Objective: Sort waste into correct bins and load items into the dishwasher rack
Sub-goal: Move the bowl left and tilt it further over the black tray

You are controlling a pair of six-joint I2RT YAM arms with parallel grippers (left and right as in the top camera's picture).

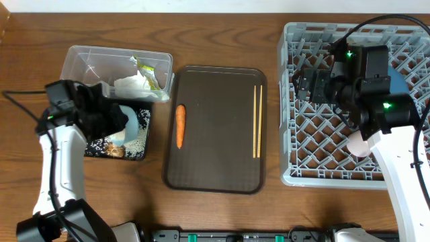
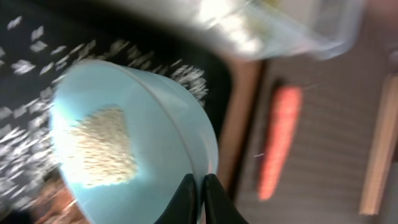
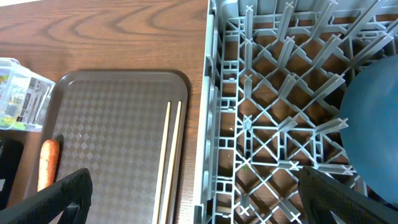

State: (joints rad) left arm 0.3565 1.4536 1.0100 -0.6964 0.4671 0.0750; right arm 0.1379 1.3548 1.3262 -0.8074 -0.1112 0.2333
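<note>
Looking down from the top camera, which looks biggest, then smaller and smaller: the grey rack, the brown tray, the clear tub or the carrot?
Largest to smallest in the overhead view:
1. grey rack
2. brown tray
3. clear tub
4. carrot
None of these are close calls.

Overhead looks straight down; close wrist views share the carrot [image 2: 280,143].

Overhead: bright, even top light, short soft shadows on the bench [image 1: 215,33], everything sharp. Left wrist: heavy motion blur; clear tub [image 2: 280,25] glares white at 12 o'clock, carrot [image 2: 278,140] smeared at 3. Right wrist: rack [image 3: 273,124] crisp, right gripper's fingers [image 3: 59,196] dark and soft at 7 and 5.
</note>
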